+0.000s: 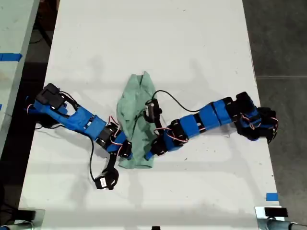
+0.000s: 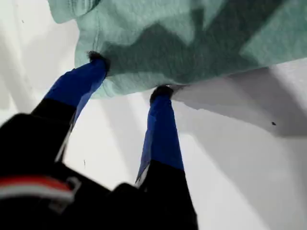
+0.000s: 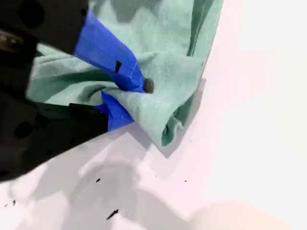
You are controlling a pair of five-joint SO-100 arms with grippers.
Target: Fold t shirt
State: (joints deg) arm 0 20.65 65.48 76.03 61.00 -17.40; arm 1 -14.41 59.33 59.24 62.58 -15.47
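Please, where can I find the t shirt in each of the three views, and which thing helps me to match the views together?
Exterior view: the t shirt lies bunched at the table's middle, between the two blue arms.
First wrist view: its hem edge fills the upper part, with my first gripper open at the edge.
Second wrist view: a folded corner sits pinched in my second gripper.
Shared landmark: the white table.

T shirt point(image 2: 192, 43) cut off, first wrist view
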